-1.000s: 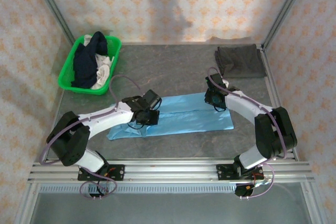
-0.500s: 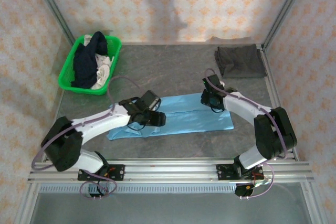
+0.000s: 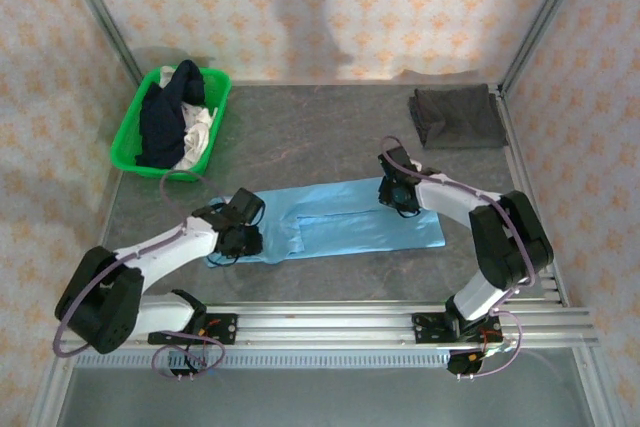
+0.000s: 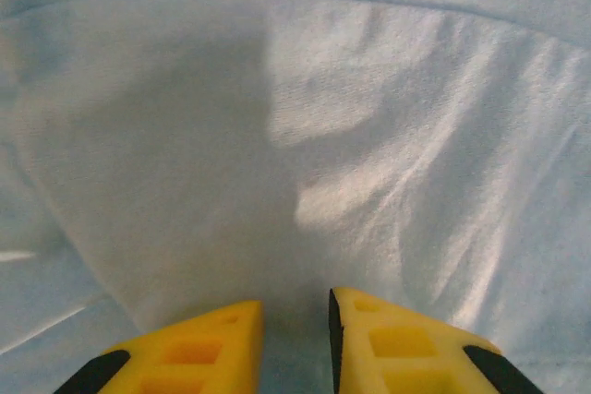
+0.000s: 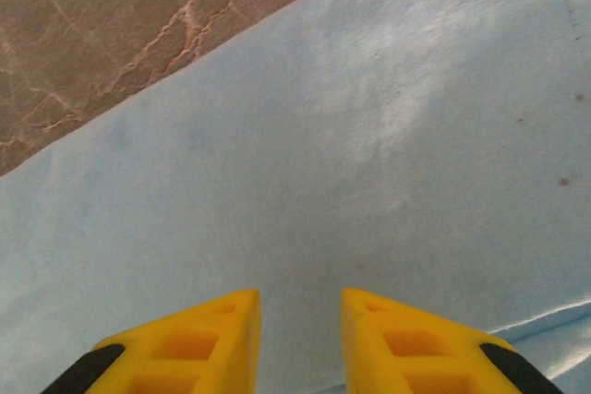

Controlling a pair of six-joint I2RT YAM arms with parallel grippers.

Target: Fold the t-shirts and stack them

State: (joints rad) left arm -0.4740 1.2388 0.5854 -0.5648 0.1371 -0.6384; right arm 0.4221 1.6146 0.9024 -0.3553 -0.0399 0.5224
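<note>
Withdrawal of left gripper (image 3: 238, 239) from the middle of the light blue cotton t-shirt (image 3: 350, 217) to its left end is the change. The shirt lies as a long flat strip on the grey stone-patterned table (image 3: 330, 137). Right gripper (image 3: 397, 192) has edged along the far hem. Both finger pairs stand narrowly apart on cloth; a pinch cannot be confirmed. Probable meaning: a crosswise fold comes next.

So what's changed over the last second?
The left gripper slid left along the light blue cotton t-shirt, toward its near-left end. The right gripper edged slightly left at the shirt's far edge. The shirt, the green plastic basket and the folded dark grey t-shirt stayed put.
</note>
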